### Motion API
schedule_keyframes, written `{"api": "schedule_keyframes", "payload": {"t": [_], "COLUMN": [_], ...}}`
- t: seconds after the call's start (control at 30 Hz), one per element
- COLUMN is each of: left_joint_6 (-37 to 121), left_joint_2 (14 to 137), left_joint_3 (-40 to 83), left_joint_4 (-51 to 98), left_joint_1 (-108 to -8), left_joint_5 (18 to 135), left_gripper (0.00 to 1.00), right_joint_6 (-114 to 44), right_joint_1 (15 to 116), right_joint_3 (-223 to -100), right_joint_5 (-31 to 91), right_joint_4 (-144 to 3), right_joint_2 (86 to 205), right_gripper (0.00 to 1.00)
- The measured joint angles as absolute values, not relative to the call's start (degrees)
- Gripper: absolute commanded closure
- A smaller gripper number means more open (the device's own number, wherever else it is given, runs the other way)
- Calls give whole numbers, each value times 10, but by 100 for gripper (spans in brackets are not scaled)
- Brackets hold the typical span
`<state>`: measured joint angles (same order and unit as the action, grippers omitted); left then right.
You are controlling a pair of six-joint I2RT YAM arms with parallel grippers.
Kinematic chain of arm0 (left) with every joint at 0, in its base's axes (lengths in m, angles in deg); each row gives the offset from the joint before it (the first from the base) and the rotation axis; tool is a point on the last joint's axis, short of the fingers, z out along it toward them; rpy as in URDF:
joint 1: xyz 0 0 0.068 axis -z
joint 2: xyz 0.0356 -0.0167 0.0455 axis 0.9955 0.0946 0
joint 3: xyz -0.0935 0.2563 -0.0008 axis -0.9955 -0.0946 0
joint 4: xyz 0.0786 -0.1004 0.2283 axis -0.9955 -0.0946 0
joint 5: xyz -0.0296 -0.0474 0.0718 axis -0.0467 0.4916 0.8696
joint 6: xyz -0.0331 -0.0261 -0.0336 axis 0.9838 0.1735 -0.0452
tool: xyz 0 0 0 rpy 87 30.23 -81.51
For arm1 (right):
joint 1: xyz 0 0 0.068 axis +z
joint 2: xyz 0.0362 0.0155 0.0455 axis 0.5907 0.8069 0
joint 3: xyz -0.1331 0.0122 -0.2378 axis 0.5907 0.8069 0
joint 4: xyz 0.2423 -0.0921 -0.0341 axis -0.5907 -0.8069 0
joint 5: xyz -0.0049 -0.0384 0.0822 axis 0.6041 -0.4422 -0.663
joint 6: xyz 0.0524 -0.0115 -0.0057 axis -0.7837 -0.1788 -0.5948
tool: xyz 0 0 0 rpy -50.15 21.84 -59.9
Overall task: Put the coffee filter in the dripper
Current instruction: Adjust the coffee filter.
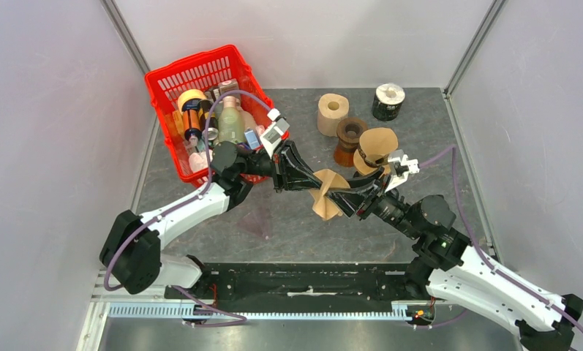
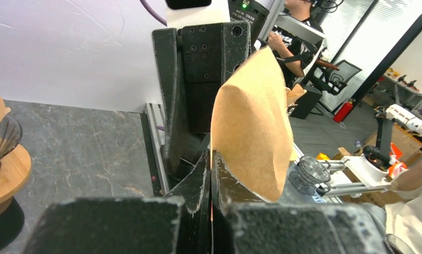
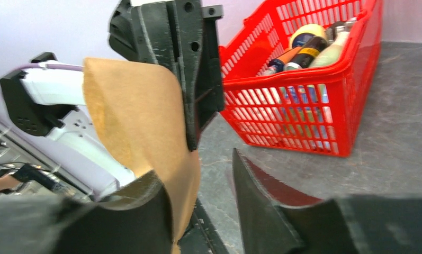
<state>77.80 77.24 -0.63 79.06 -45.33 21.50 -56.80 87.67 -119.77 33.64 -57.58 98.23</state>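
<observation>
A brown paper coffee filter (image 1: 325, 201) hangs above the table's middle, between my two grippers. My left gripper (image 1: 319, 181) is shut on its edge; the left wrist view shows the jaws (image 2: 211, 154) pressed together with the filter (image 2: 251, 127) standing out of them. My right gripper (image 1: 344, 199) is open: in the right wrist view (image 3: 200, 168) the filter (image 3: 134, 116) lies against one finger, with a gap to the other. The dripper on its wooden stand (image 1: 350, 137) sits behind, with more brown filter paper (image 1: 378, 142) in it. The glass dripper also shows in the left wrist view (image 2: 5, 138).
A red basket (image 1: 164, 80) full of bottles stands at the back left, close to the left arm, and shows in the right wrist view (image 3: 357, 95). A paper roll (image 1: 333, 113) and a dark tin (image 1: 388, 102) stand at the back. Walls close in on both sides.
</observation>
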Motion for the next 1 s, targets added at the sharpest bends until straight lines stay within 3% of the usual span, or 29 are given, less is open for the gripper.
{"api": "schedule_keyframes", "payload": {"t": [0.07, 0.13, 0.43, 0.67, 0.8, 0.83, 1.0], "left_joint_6": [788, 792, 801, 805, 832, 842, 877], "left_joint_2": [777, 778, 779, 779, 789, 794, 815], "left_joint_3": [-6, -6, -6, -6, -6, -6, -5], "left_joint_4": [799, 804, 814, 820, 859, 871, 897], "left_joint_1": [-454, -454, -452, -450, -449, -449, -449], "left_joint_5": [215, 217, 212, 209, 198, 195, 186], "left_gripper": [98, 98, 98, 98, 98, 98, 93], "right_joint_6": [-569, -574, -579, -576, -570, -569, -562], "right_joint_1": [878, 879, 879, 878, 878, 878, 877], "right_joint_3": [-1201, -1204, -1207, -1209, -1210, -1210, -1230], "right_joint_5": [328, 325, 346, 346, 323, 315, 290], "right_joint_4": [-574, -575, -613, -638, -630, -626, -629], "right_joint_2": [983, 984, 965, 954, 959, 963, 987], "right_gripper": [74, 80, 74, 85, 93, 99, 100]}}
